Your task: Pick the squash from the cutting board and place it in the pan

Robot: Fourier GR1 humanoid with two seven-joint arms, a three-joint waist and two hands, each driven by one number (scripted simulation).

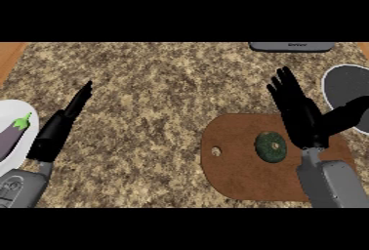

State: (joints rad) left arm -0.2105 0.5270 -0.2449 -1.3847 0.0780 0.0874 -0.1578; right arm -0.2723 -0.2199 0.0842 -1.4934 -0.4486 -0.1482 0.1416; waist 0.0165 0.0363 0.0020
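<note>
The right hand hovers just beside the squash on the cutting board, fingers straight and apart, holding nothing, apparently readying a grasp; the pan waits near.

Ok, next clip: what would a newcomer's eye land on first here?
Probably the round dark green squash lying on the brown cutting board at lower right, with the right hand above it, fingers straight. Next, the purple eggplant on a white plate at the left edge, beside the open left hand.
</note>
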